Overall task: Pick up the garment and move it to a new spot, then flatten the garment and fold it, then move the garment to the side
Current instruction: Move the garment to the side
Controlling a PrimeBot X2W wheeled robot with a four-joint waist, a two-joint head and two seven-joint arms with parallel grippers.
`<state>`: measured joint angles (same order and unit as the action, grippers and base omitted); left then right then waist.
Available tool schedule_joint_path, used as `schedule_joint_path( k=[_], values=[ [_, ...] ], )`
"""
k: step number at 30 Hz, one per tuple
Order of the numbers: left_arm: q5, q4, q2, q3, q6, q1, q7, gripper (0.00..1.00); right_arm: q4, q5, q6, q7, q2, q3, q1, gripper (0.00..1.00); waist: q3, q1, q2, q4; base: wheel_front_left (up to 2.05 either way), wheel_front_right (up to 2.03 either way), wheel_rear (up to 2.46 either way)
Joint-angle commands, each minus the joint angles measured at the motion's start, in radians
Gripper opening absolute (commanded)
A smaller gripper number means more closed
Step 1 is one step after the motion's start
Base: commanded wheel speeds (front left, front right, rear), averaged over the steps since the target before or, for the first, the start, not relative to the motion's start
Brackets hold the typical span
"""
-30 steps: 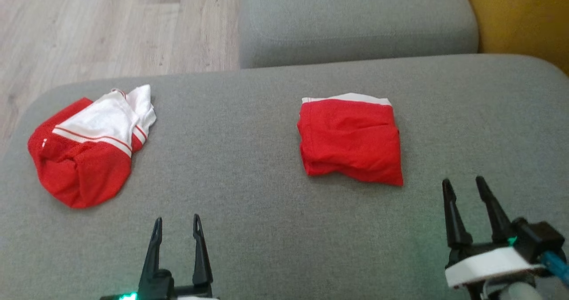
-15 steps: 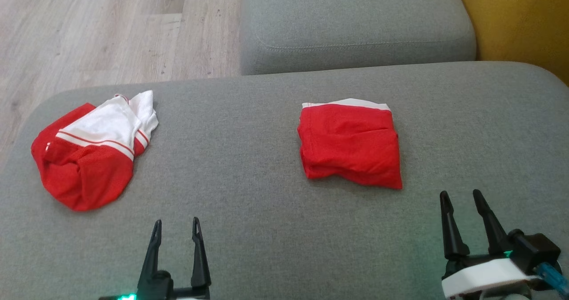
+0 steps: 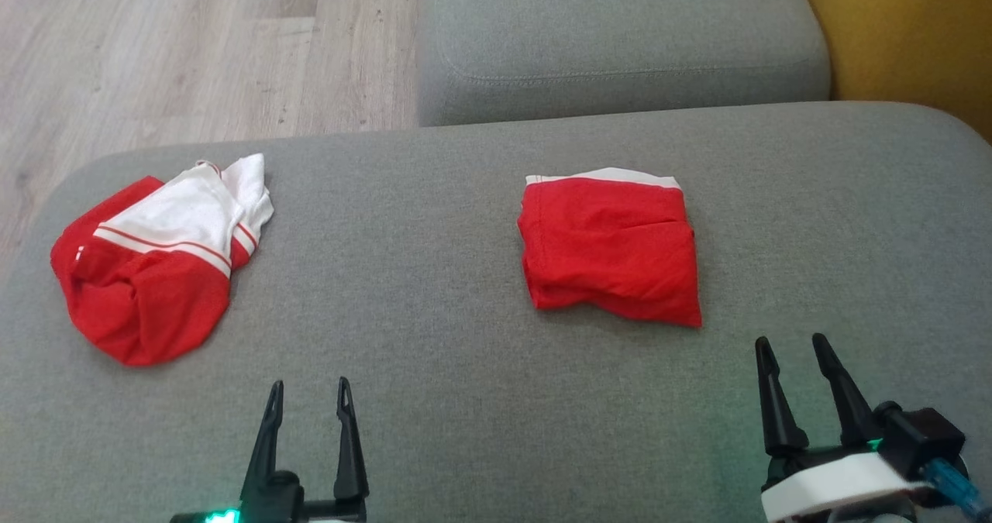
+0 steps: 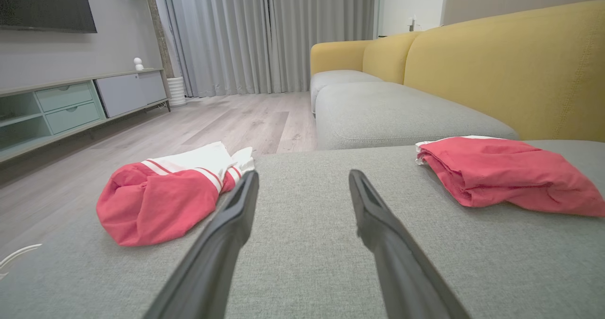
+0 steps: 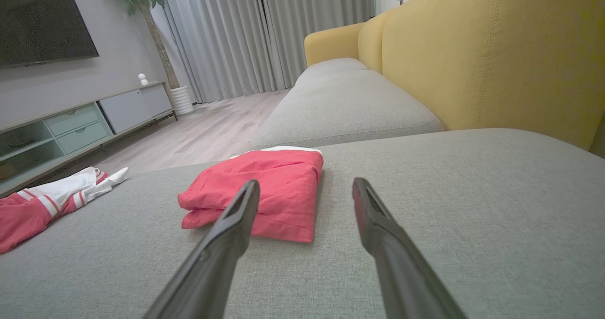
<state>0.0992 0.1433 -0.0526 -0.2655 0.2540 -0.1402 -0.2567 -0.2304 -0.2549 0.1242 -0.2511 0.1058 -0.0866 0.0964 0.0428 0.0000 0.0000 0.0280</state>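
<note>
A crumpled red and white garment point(image 3: 151, 263) lies in a heap at the left end of the grey sofa cushion point(image 3: 434, 337). A second garment point(image 3: 612, 248), red with a white edge, lies folded in a neat rectangle at centre right. My left gripper point(image 3: 310, 386) hovers open near the cushion's front edge, right of the crumpled heap point(image 4: 160, 196), with nothing between its fingers point(image 4: 303, 175). My right gripper point(image 3: 791, 342) is open too, just in front and to the right of the folded garment point(image 5: 264, 191), and holds nothing point(image 5: 306, 183).
Another grey seat cushion point(image 3: 620, 35) adjoins at the back, with the yellow sofa back point(image 3: 907, 27) to the right. Wooden floor point(image 3: 170, 50) lies beyond the cushion's left and far edges. A low TV cabinet point(image 4: 71, 106) stands across the room.
The head camera has tilted slightly, shifting the whole picture down. My right gripper has drawn back a little toward me and to the left. Both garments and the left gripper stay put.
</note>
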Motion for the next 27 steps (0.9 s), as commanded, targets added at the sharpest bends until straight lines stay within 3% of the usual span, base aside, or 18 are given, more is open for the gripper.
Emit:
schedule_joint_path(
  k=[1,10,16,22,27],
  values=[
    [-0.014,-0.038,0.002,0.035,-0.002,0.037,-0.005,1.00,0.026,0.000,0.007,-0.011,0.009,-0.024,-0.019,1.00,-0.005,0.0000,0.0000,0.001,0.00,0.00,0.00],
    [-0.015,-0.062,0.002,0.022,0.006,0.052,-0.005,1.00,0.011,-0.006,0.007,-0.011,0.022,-0.015,-0.051,1.00,-0.058,0.0000,0.0000,0.007,0.00,0.00,0.00],
    [-0.025,-0.091,0.002,0.002,0.020,0.106,-0.005,1.00,-0.031,-0.061,0.007,-0.011,0.059,-0.021,-0.186,1.00,-0.166,0.0000,0.0000,0.009,0.00,0.00,0.00],
    [-0.024,-0.096,0.002,-0.029,0.029,0.164,-0.005,1.00,-0.173,-0.147,0.007,0.010,0.097,-0.019,-0.368,1.00,-0.234,0.0000,0.0000,0.020,0.00,0.00,0.00],
    [-0.024,-0.093,0.002,-0.052,0.032,0.203,-0.005,1.00,-0.303,-0.251,0.007,0.119,0.113,-0.049,-0.508,1.00,-0.264,0.0000,0.0000,0.038,0.00,0.00,0.00]
  ],
)
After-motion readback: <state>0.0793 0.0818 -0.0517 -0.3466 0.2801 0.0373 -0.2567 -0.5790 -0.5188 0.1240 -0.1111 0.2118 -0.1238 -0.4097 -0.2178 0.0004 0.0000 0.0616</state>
